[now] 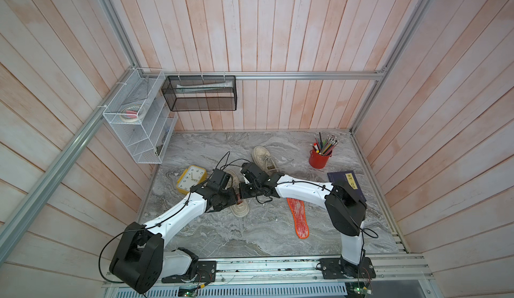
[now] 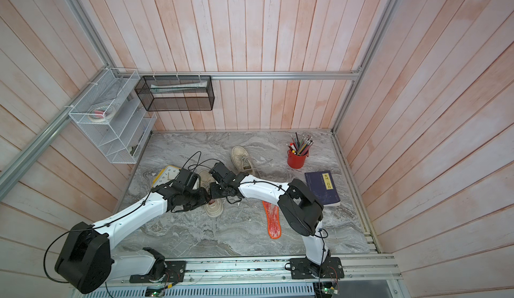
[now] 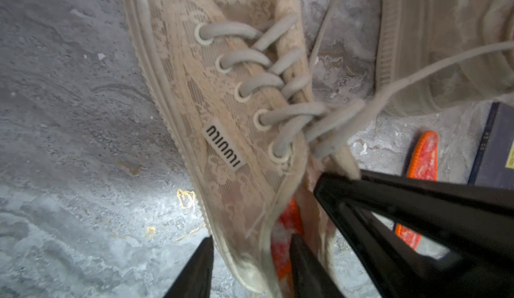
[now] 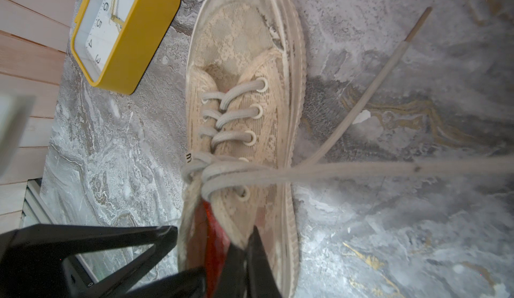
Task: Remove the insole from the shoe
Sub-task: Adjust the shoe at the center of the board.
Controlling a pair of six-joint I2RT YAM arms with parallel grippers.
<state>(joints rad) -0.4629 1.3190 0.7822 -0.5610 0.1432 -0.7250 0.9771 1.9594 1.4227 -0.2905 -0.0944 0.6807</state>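
Pinning shoe (image 3: 222,116) with clenched right gripper (image 3: 322,184) for steadiness; straddling its wall with parted left gripper (image 3: 251,243), toward insole (image 3: 289,221).

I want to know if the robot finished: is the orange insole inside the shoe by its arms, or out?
Inside. The orange insole shows down in the heel opening of the shoe.

Lace cloth shoe (image 3: 180,60), matt marble-look table (image 3: 69,102), glossy plastic clock (image 4: 139,32)

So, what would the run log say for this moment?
beige lace sneaker: on grey marble table; orange insole: inside it; left pincer: open, straddling its side wall; right pincer: shut on its collar
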